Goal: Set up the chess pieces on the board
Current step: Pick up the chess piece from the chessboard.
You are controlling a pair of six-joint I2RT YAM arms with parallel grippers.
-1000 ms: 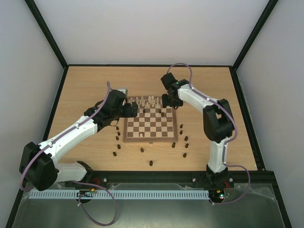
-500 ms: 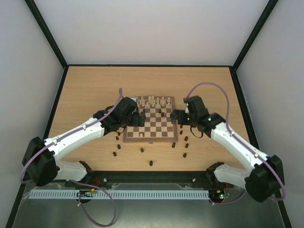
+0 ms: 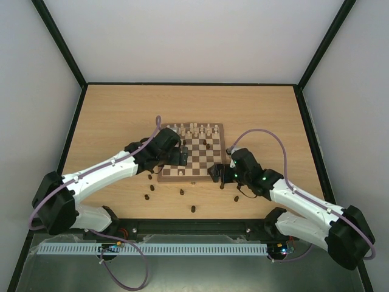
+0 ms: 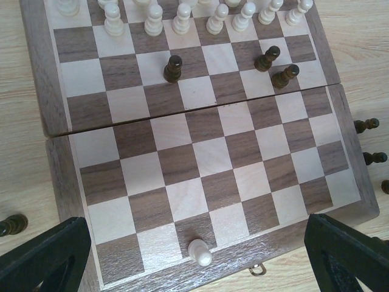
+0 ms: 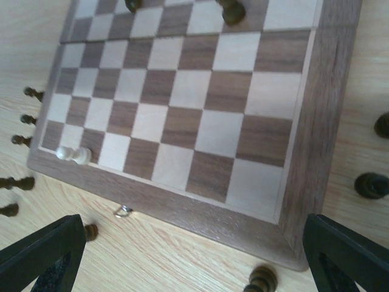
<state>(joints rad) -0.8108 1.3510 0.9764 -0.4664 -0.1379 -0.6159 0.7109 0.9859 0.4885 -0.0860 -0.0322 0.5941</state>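
Claws first: left claw (image 4: 194, 222) is spread wide with nothing in it, hung over the near half of the board (image 4: 58, 176). Right claw (image 5: 191, 220) is just as wide and just as empty, parked over the board's near right corner. Right under the left one, a lone pale pawn (image 4: 199, 251) is sat on the front row, close to the clasp (image 4: 258, 269). Further out, three dark pieces (image 4: 173, 67) are found on the far half, just in front of the pale row (image 4: 182, 18) lined up along the far edge. Rest of the dark set (image 5: 371, 184) is scattered on the tabletop (image 3: 121, 109) round the near, left and right sides of the board.

Handling-wise, these are reckoned to be light, hard little turned-wood bits. Nothing to be crushed, but they'd be easily knocked or rolled, and probably smooth enough to be squirted out of a sloppy pinch. Best taken round the waist or just under the head, square on, with neighbours kept clear. Looks: dark brown versus cream, rounded heads, flared bases, each narrower than a square.
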